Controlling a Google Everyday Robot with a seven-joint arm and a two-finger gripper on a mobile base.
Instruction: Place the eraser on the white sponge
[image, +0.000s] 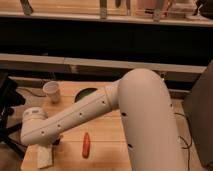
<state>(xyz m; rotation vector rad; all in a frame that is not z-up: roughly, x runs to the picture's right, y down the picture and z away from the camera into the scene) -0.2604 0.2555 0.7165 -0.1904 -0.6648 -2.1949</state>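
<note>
The white sponge (44, 156) lies on the wooden table (107, 132) at its front left corner. My white arm (85, 117) reaches from the right down to the left, and its wrist hangs just above the sponge. My gripper (54, 143) is mostly hidden under the wrist; only a dark bit shows right beside the sponge's upper right edge. The eraser cannot be made out; it may be hidden by the wrist and gripper.
A red-orange elongated object (86, 145) lies on the table right of the sponge. A white paper cup (51, 92) and a green bowl (85, 94) stand at the back of the table. A dark chair (7, 107) stands left of the table.
</note>
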